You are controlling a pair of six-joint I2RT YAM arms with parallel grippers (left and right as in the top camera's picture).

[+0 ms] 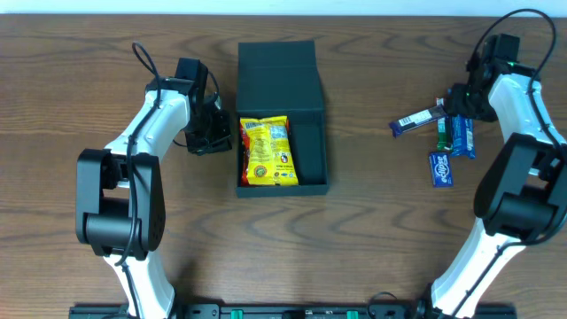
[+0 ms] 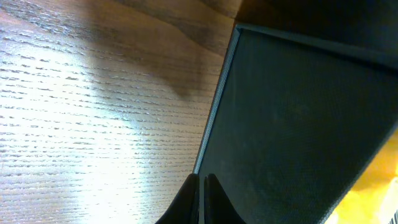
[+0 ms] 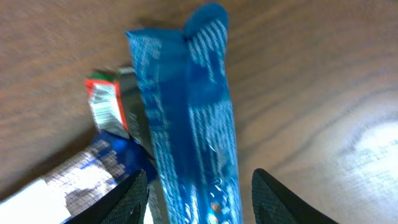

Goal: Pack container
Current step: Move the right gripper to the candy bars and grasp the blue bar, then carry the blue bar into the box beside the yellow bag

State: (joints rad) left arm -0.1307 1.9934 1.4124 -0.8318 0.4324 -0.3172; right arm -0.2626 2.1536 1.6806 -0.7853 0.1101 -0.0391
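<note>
The dark teal container (image 1: pixel 306 146) lies open mid-table, its flap lid (image 1: pixel 278 78) folded back. A yellow snack packet (image 1: pixel 267 151) lies inside on its left half. My left gripper (image 1: pixel 215 135) is shut and empty just left of the container's left wall; in the left wrist view its closed fingertips (image 2: pixel 203 186) sit at the wall's edge (image 2: pixel 214 118). My right gripper (image 1: pixel 459 108) is open over a pile of packets at the right. In the right wrist view its fingers (image 3: pixel 198 196) straddle a blue packet (image 3: pixel 189 118).
By the right gripper lie a dark blue-and-white bar (image 1: pixel 416 118), a green-ended packet (image 1: pixel 440 136), a blue packet (image 1: pixel 462 137) and a small blue packet (image 1: pixel 441 167). The container's right half shows bare floor (image 1: pixel 310 151).
</note>
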